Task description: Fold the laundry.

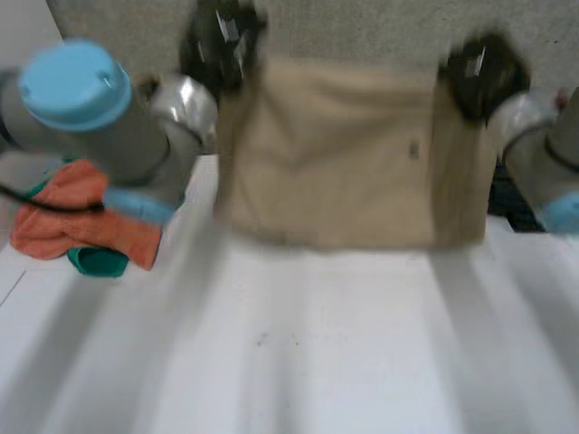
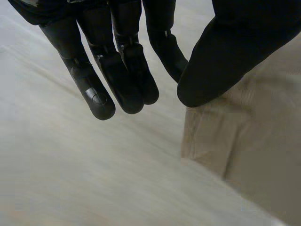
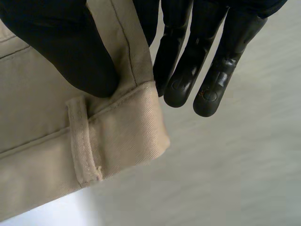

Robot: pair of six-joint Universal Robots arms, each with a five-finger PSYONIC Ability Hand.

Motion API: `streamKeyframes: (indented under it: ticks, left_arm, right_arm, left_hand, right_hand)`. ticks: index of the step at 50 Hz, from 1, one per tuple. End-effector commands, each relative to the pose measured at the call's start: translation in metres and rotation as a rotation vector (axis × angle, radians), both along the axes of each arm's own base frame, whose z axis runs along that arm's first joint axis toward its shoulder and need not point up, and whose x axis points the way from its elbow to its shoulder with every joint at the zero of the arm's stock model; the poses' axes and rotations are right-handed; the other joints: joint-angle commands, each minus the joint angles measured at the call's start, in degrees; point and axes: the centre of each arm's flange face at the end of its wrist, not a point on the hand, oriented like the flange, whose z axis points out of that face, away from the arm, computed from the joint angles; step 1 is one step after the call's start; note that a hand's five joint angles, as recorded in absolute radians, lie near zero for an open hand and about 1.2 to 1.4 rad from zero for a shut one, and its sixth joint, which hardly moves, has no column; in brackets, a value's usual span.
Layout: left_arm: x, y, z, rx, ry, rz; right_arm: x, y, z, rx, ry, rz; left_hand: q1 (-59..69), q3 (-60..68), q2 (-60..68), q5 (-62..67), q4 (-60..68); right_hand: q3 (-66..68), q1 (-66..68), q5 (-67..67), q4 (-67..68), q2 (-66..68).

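Finding: the beige garment (image 1: pixel 335 154) hangs spread between your two hands above the far side of the table (image 1: pixel 317 344). Hold its top corners level and taut, and lay the lower edge down first.

Your left hand (image 1: pixel 222 41) has near-straight fingers (image 2: pixel 127 80), with the thumb (image 2: pixel 221 52) pinching one corner. On your right hand (image 1: pixel 479 72), the thumb (image 3: pixel 61 42) clamps the waistband corner against straight fingers (image 3: pixel 188 70), just beside the belt loop (image 3: pixel 82 141).

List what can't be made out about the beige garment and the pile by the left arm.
Head view: the left arm covers part of the orange cloth and green cloth.
Head view: the mark on the beige garment is too small to read.
Right wrist view: the right hand hides part of the garment's corner.
Left wrist view: the left hand hides the corner it holds.
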Motion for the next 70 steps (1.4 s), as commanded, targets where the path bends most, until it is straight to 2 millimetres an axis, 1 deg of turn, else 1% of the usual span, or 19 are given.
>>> streamKeyframes:
  ticks: [1,3,6,10,17,18,19,22,25,33,45,49,52,56,58,59,62,66,70]
  left_arm:
    - [0.016,-0.003,0.096,-0.326,0.231,0.018]
    - [0.016,0.001,0.098,-0.313,0.237,0.002]
    - [0.017,0.001,0.081,-0.228,0.213,-0.013]
    - [0.015,0.002,0.039,-0.088,0.15,-0.019]
    - [0.025,0.022,-0.059,0.182,0.002,-0.009]
    - [0.026,0.026,-0.07,0.214,-0.016,-0.012]
    - [0.028,0.034,-0.092,0.275,-0.046,-0.013]
    - [0.033,0.048,-0.121,0.359,-0.092,-0.015]
    - [0.041,0.067,-0.147,0.446,-0.148,-0.009]
    - [0.069,0.123,-0.147,0.545,-0.275,0.004]
    - [0.109,0.234,-0.147,0.902,-0.563,-0.054]
    - [0.115,0.27,-0.155,1.005,-0.679,-0.115]
    - [0.113,0.283,-0.154,1.006,-0.712,-0.152]
    - [0.107,0.278,-0.145,0.947,-0.672,-0.16]
    - [0.101,0.267,-0.137,0.883,-0.621,-0.141]
    - [0.098,0.256,-0.133,0.834,-0.576,-0.115]
    - [0.095,0.231,-0.129,0.745,-0.483,-0.045]
    - [0.098,0.2,-0.132,0.677,-0.384,0.023]
    - [0.097,0.19,-0.148,0.689,-0.351,0.027]
  right_arm:
    - [0.004,0.003,0.085,-0.403,-0.204,0.001]
    - [0.007,0.007,0.083,-0.381,-0.206,0.003]
    - [0.013,0.012,0.073,-0.334,-0.196,0.018]
    - [0.017,0.016,0.047,-0.242,-0.167,0.031]
    - [0.019,0.019,-0.029,-0.036,-0.091,0.044]
    - [0.019,0.02,-0.054,0.035,-0.06,0.041]
    - [0.018,0.021,-0.067,0.073,-0.045,0.035]
    - [0.014,0.032,-0.106,0.224,0.01,0.027]
    - [0.009,0.041,-0.12,0.304,0.04,0.021]
    - [-0.009,0.086,-0.141,0.586,0.144,0.021]
    - [-0.044,0.194,-0.136,0.945,0.483,0.091]
    - [-0.05,0.206,-0.137,0.983,0.512,0.091]
    - [-0.052,0.211,-0.139,1.002,0.518,0.092]
    - [-0.051,0.206,-0.137,0.973,0.499,0.09]
    - [-0.052,0.199,-0.136,0.942,0.477,0.081]
    - [-0.052,0.197,-0.136,0.933,0.473,0.082]
    - [-0.05,0.191,-0.136,0.888,0.45,0.078]
    - [-0.046,0.176,-0.132,0.821,0.336,0.048]
    - [-0.043,0.167,-0.129,0.799,0.239,0.029]
  left_hand:
    - [15.15,11.53,11.3,12.27,11.04]
    - [15.15,11.53,11.3,12.27,11.04]
    - [15.15,11.53,11.3,12.27,11.04]
    - [15.15,11.53,11.3,12.27,11.04]
    - [15.15,11.53,11.3,12.27,11.04]
    - [15.15,11.53,11.3,12.27,11.04]
    - [15.15,11.53,11.3,12.27,11.04]
    - [15.15,11.53,11.3,12.27,11.04]
    - [15.15,11.53,11.3,12.27,11.04]
    - [15.15,11.53,11.3,12.27,11.04]
    - [15.15,11.53,11.3,12.27,11.04]
    - [15.15,11.53,11.3,12.27,11.04]
    - [15.15,11.53,11.3,12.27,11.04]
    - [15.15,11.53,11.3,12.27,11.04]
    - [-4.05,-7.67,-7.9,-6.92,-8.16]
    - [-26.99,-30.61,-30.83,-29.86,-31.1]
    - [-51.37,-54.99,-55.21,-54.24,-55.48]
    - [-50.1,-53.72,-53.94,-52.97,-54.21]
    - [-48.76,-52.38,-52.6,-51.63,-52.87]
  right_hand:
    - [12.06,23.59,13.13,11.92,12.4]
    - [12.06,23.59,13.13,11.92,12.4]
    - [12.06,23.59,13.13,11.92,12.4]
    - [12.06,23.59,13.13,11.92,12.4]
    - [12.06,23.59,13.13,11.92,12.4]
    - [12.06,23.59,13.13,11.92,12.4]
    - [12.06,23.59,13.13,11.92,12.4]
    - [12.06,23.59,13.13,11.92,12.4]
    - [12.06,23.59,13.13,11.92,12.4]
    - [12.06,23.59,13.13,11.92,12.4]
    - [12.06,23.59,13.13,11.92,12.4]
    - [12.06,23.59,13.13,11.92,12.4]
    - [12.06,23.59,13.13,11.92,12.4]
    - [12.06,23.59,13.13,11.92,12.4]
    - [12.06,23.59,13.13,11.92,12.4]
    - [12.06,23.59,13.13,11.92,12.4]
    - [12.06,23.59,13.13,11.92,12.4]
    - [12.06,23.59,13.13,11.92,12.4]
    - [12.06,23.59,13.13,11.92,12.4]
